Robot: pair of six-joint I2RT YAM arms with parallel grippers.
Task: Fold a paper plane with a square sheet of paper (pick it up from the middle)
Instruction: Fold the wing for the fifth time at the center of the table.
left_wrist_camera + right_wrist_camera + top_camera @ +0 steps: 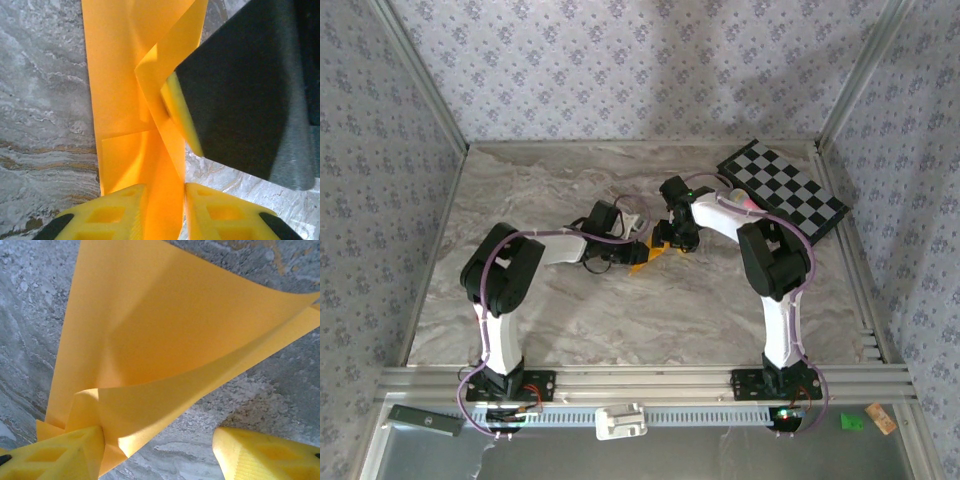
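We find the paper [650, 257] lying at the middle of the bench [570, 320], between the two arms and well apart from the checkered board [782, 190] at the far right. It is a narrow, part-folded shape with a pointed end, not yet a finished plane. Our left claw [165, 202] straddles one end of it: a strip of the paper runs up between the two yellow fingers, which stand only a little apart, and we cannot tell whether they pinch it or merely flank it. Our right claw [157, 440] is released, its fingers wide apart with bare bench between them. One finger [65, 455] touches a raised flap, and in the left wrist view its pad [177, 117] leans against the folded edge of that flap. We judge this to be mid-fold, with a flap being turned over while the other end is steadied. The dangers follow from that. If the left claw has no real hold, the right finger's push could slide the whole paper across the smooth bench rather than bend the flap, and the crease would land crooked. The flap is curved and looks springy, and only one finger bears on it, so it may slip off and flop back. If the left claw does grip firmly, a sideways push could crumple or tear the thin paper at a crease. The claws also work very near each other, so a small misjudged move might knock them together.
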